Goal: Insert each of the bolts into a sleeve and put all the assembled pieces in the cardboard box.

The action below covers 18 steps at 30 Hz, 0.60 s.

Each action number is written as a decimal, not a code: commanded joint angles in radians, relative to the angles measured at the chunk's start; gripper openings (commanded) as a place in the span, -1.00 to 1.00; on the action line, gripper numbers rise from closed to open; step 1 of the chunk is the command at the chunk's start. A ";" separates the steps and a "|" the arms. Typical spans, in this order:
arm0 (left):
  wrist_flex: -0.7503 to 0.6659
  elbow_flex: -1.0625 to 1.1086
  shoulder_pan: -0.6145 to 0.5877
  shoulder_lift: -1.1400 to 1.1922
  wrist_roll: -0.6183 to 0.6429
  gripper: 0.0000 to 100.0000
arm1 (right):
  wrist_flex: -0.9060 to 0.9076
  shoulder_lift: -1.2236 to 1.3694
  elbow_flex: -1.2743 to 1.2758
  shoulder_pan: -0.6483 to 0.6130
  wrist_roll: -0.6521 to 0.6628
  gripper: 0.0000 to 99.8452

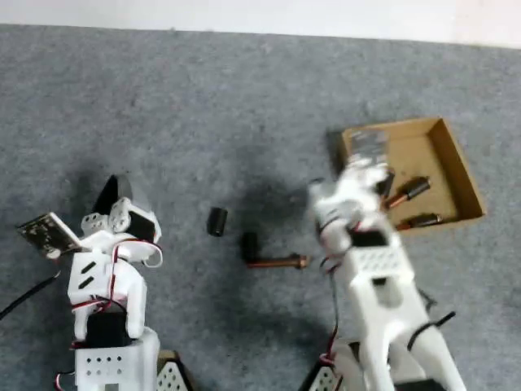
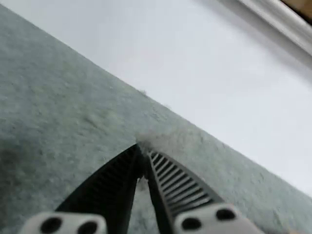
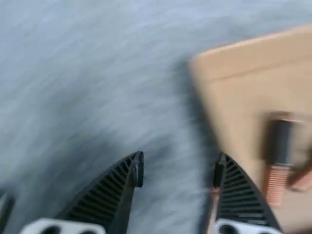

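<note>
A cardboard box (image 1: 452, 167) sits at the right and holds three assembled bolt-and-sleeve pieces (image 1: 407, 193) (image 1: 420, 220). One black sleeve (image 1: 216, 221) stands loose at mid-table. Beside it a copper bolt (image 1: 278, 262) lies flat, its left end at a second black sleeve (image 1: 248, 243); I cannot tell whether it is inserted. My right gripper (image 3: 179, 170) is open and empty over the carpet by the box's (image 3: 243, 92) left wall, with a piece (image 3: 279, 163) visible inside. My left gripper (image 2: 142, 152) is shut and empty, raised at the table's left (image 1: 110, 195).
Grey carpet (image 1: 203, 106) covers the table. A white wall strip (image 1: 260, 15) runs along the far edge. The right arm's body (image 1: 370, 269) stands between the loose bolt and the box.
</note>
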 commanded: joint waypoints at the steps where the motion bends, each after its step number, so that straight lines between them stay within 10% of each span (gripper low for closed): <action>1: -0.031 0.019 -0.022 -0.012 -0.002 -0.99 | 0.007 -0.124 0.067 -0.134 0.035 -0.58; 18: -0.031 0.019 -0.018 -0.008 -0.003 -0.99 | 0.008 0.022 0.062 -0.412 -0.061 -0.58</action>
